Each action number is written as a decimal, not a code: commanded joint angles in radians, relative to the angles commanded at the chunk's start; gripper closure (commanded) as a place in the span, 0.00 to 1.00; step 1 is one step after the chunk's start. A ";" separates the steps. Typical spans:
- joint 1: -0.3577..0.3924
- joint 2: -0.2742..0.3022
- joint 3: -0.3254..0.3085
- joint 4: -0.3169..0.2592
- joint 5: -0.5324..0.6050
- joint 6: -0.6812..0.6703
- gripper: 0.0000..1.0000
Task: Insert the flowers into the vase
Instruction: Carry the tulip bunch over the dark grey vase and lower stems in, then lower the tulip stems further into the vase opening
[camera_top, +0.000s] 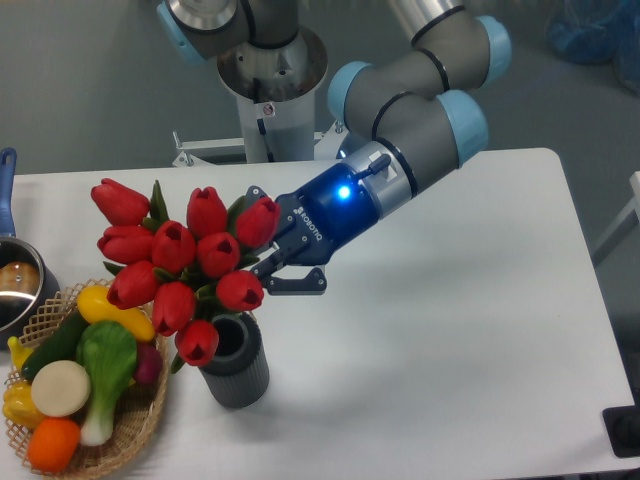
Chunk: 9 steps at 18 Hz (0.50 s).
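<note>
The flowers (185, 262), a bunch of red tulip buds with green leaves, hang tilted over the left half of the table. My gripper (268, 258) comes in from the right and is shut on the bunch; the stems are hidden behind the buds. The vase (238, 366), a short dark grey ribbed cylinder, stands upright just below the bunch. Its round mouth partly shows, and the lowest bud hangs over its left rim. I cannot tell whether any stem reaches into it.
A woven basket (137, 428) full of toy vegetables sits right beside the vase on its left. A steel pot (18, 285) with a blue handle is at the left edge. The robot's base column (268, 95) stands behind the table.
</note>
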 joint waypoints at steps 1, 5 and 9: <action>0.000 -0.005 0.000 0.000 0.000 0.024 0.79; -0.012 -0.021 -0.009 0.000 -0.032 0.120 0.80; -0.008 -0.026 -0.015 0.000 -0.110 0.172 0.79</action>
